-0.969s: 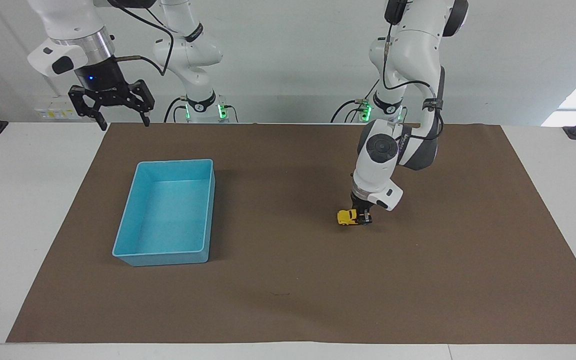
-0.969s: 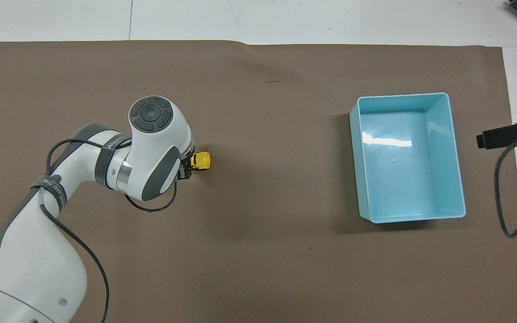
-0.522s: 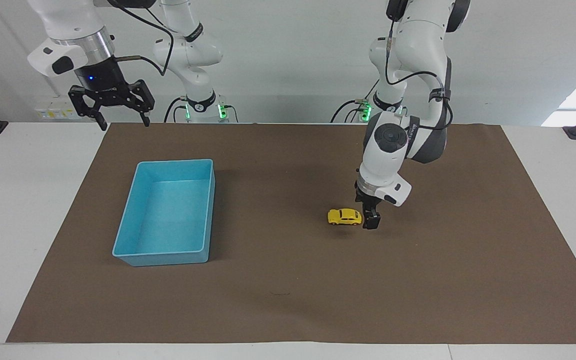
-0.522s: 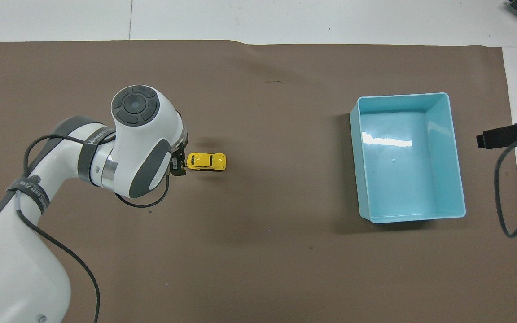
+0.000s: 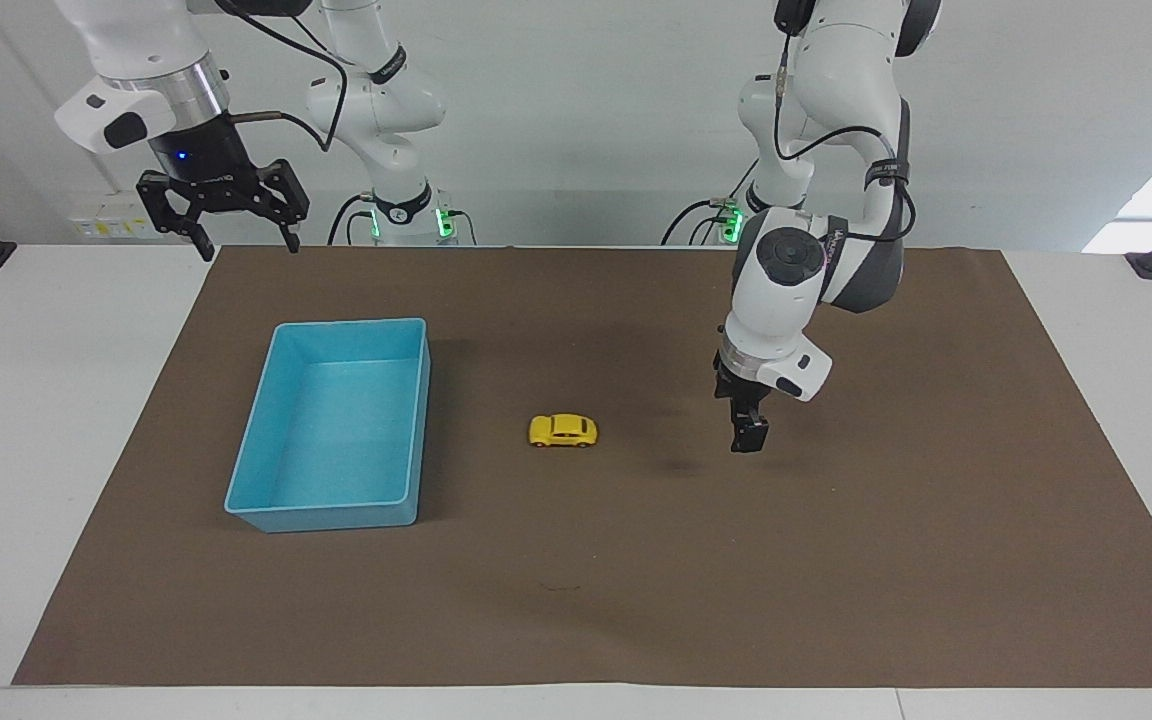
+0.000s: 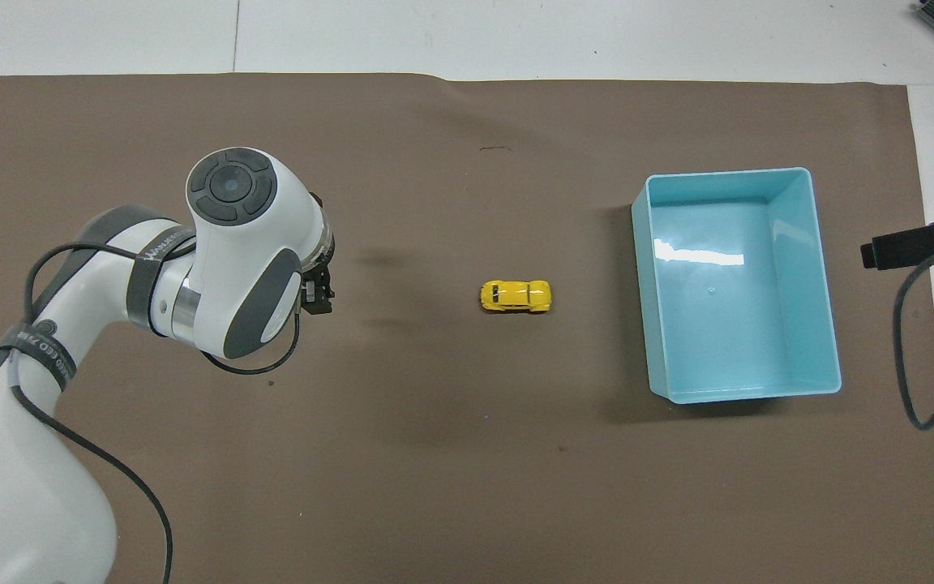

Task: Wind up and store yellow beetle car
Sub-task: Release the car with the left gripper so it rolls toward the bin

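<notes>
Yellow beetle car [image 5: 563, 430] sits on brown mat [image 5: 836, 560], on its wheels, btwn blue bin [image 5: 416, 430] and left gripper [image 5: 748, 438]. Left gripper hangs low over mat, fingers spread, nothing in them. Right gripper [image 5: 241, 236] waits raised near mat's right edge, spread, empty.

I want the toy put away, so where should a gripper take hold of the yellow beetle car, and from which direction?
Probably from straight above, fingers closing across the doors of the yellow beetle car. It stands on its wheels, clear of the blue bin, lengthwise along the table, so its two long sides are free and the rounded roof offers no flat hold.
</notes>
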Controlling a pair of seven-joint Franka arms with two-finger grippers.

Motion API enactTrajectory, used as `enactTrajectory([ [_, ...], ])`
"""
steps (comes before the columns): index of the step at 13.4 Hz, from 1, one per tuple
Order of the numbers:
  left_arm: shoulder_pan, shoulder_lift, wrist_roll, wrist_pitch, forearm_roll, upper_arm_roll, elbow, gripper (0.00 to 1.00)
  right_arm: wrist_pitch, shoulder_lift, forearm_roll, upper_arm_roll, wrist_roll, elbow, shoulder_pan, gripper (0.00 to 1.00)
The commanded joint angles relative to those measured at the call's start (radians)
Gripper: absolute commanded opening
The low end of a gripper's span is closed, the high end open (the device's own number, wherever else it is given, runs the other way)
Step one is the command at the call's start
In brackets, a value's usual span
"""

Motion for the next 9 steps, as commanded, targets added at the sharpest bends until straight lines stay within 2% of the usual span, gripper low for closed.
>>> enactTrajectory([
  [1,0.014,0.008,0.009,-0.007,0.021,-0.008,0.017,1.00,-0.007,-0.008,-0.008,0.002,0.016,0.000,-0.002,1.00],
  [4,0.012,0.009,0.049,-0.007,0.022,-0.008,0.017,1.00,-0.007,-0.008,-0.008,0.002,0.018,0.000,-0.002,1.00],
  [9,0.014,-0.009,0.250,-0.024,0.019,-0.003,0.051,1.00,-0.009,-0.006,-0.008,0.002,0.018,0.000,-0.002,1.00],
])
